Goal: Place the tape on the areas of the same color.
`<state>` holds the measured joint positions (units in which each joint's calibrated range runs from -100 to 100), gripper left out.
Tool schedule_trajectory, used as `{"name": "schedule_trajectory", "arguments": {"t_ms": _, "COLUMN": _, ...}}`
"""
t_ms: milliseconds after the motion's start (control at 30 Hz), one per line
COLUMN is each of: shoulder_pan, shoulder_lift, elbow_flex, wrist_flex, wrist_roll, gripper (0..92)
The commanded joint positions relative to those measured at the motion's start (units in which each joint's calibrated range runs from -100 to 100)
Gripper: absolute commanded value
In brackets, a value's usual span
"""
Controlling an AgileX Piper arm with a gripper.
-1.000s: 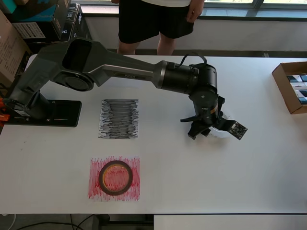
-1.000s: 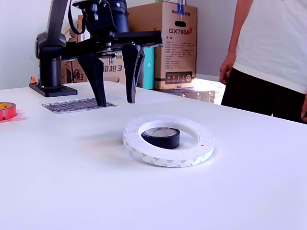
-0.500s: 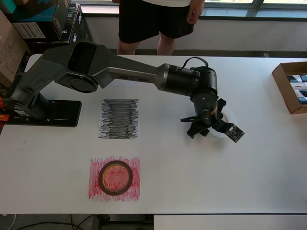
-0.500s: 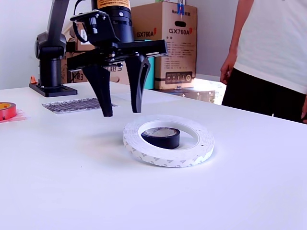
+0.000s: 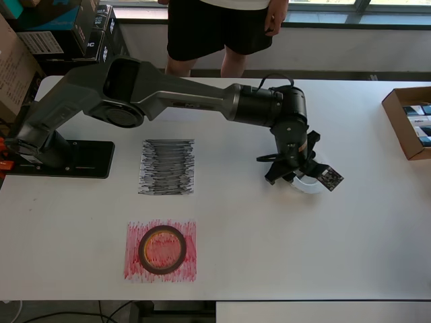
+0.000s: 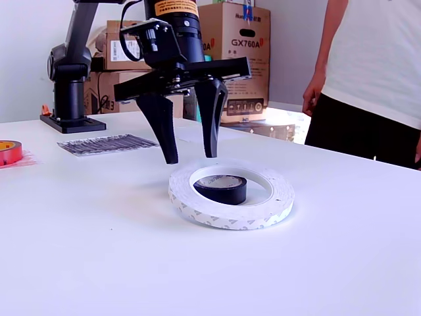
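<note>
My fingers (image 6: 191,157): spread apart, holding nothing, tips hanging just above the far rim of the white roll.
White roll (image 6: 231,206): flat on the counter (image 6: 99,250), with the black roll (image 6: 221,189) lying inside its ring.
Red roll (image 5: 162,249): resting on the red sheet (image 5: 135,266), well apart from me.
Black sheet (image 5: 167,167): bare, between my base and the two nested rolls.

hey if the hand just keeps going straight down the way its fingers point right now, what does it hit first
Probably the white tape roll. The open hand hangs above that roll's far rim, fingers pointing down. Depth is unclear: one finger may instead pass inside the ring, toward the black roll or the table.
</note>
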<state>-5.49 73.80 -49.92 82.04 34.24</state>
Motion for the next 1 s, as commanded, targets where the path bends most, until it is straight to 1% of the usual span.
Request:
{"name": "schedule_trajectory", "arguments": {"t_ms": 0, "shoulder_pan": 0.1, "shoulder_lift": 1.3, "elbow_flex": -0.3, "wrist_flex": -0.6, "wrist_roll": -0.3, "gripper": 50.8}}
{"name": "schedule_trajectory", "arguments": {"t_ms": 267, "shoulder_pan": 0.1, "shoulder_lift": 1.5, "elbow_flex": -0.2, "wrist_flex": -2.4, "wrist_roll": -0.3, "gripper": 50.8}}
{"name": "schedule_trajectory", "arguments": {"t_ms": 967, "shoulder_pan": -0.3, "shoulder_lift": 3.1, "elbow_flex": -0.2, "wrist_flex": -2.5, "wrist_roll": -0.5, "gripper": 50.7}}
